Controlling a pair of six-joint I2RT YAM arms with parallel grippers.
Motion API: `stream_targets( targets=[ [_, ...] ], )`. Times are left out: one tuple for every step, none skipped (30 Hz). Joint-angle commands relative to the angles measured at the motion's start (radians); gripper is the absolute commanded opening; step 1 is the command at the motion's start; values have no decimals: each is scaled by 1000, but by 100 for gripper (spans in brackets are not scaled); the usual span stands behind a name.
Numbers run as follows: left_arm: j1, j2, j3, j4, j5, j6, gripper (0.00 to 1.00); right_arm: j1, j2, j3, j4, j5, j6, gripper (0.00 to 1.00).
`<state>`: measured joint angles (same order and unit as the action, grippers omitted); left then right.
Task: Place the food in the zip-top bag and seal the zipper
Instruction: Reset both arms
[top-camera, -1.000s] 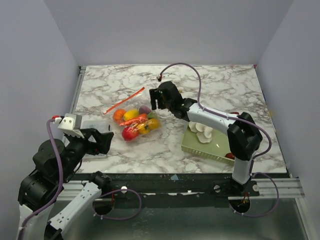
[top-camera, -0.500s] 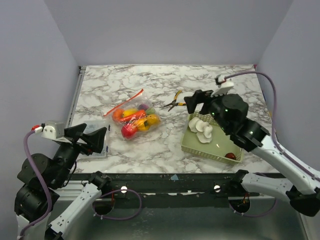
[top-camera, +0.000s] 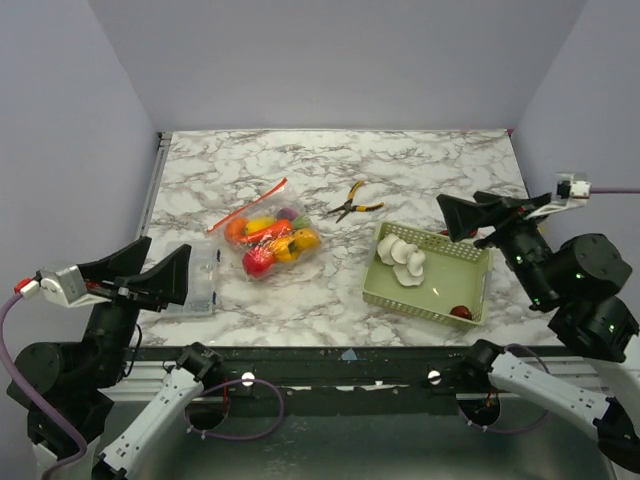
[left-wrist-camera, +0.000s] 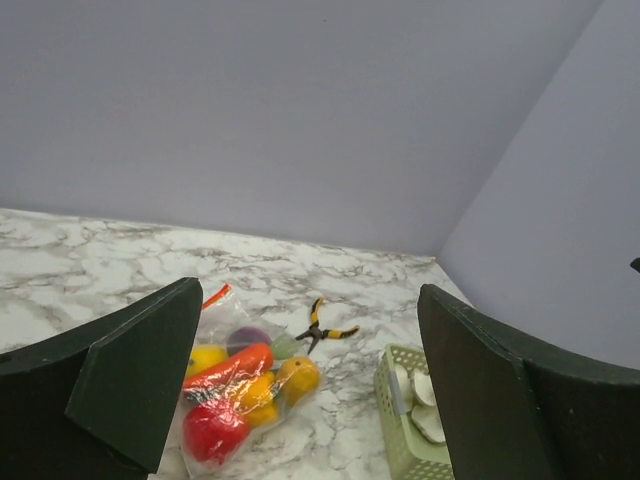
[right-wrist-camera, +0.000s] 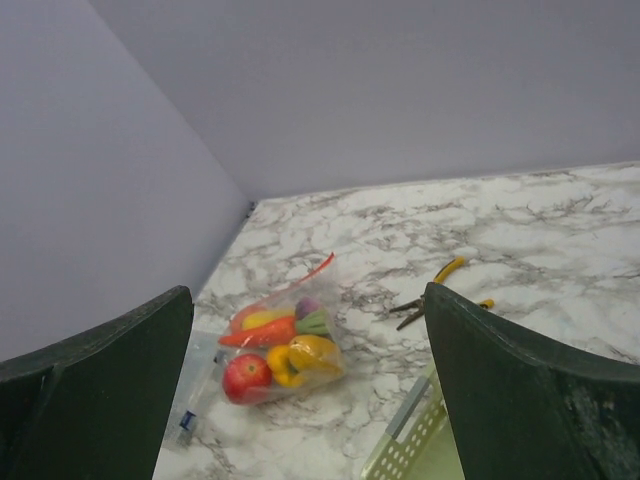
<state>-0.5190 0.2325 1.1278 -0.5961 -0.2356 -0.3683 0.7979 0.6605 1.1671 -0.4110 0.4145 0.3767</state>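
Note:
The zip-top bag (top-camera: 268, 238) lies left of the table's middle and holds the food: a red apple (top-camera: 258, 264), an orange carrot-like piece, yellow, purple and green pieces. Its red-orange zipper (top-camera: 248, 203) runs along the far-left edge. I cannot tell whether it is sealed. My left gripper (top-camera: 160, 262) is open and empty, raised near the front left, well clear of the bag. My right gripper (top-camera: 462, 205) is open and empty, raised at the right. Both wrist views show the bag (left-wrist-camera: 245, 385) (right-wrist-camera: 285, 345) far off between wide-open fingers.
Yellow-handled pliers (top-camera: 352, 204) lie right of the bag. A pale green basket (top-camera: 420, 312) with white bulbs (top-camera: 405, 260) and a small red piece (top-camera: 461, 312) stands at the front right. A flat clear plastic lid lies at the front left.
Both arms have moved up. The right gripper left the bag's far side and swung right, uncovering the pliers. The bag has not moved.

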Motion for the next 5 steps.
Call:
stream_targets(
  targets=[
    [-1, -17, -7, 39, -32, -11, 91, 6, -38, 39, -7, 33, 16, 100],
    [-1, -16, -6, 37, -34, -11, 91, 5, -51, 25, 12, 15, -2, 100],
    [-1, -15, -4, 34, -34, -12, 91, 4, -60, 12, 35, 27, -17, 100],
    [-1, -13, -2, 32, -33, -12, 91, 5, -59, 12, 33, 43, -19, 100],
    [-1, -14, -1, 32, -32, -12, 91, 4, -59, 13, 45, 68, -18, 100]
  ],
)
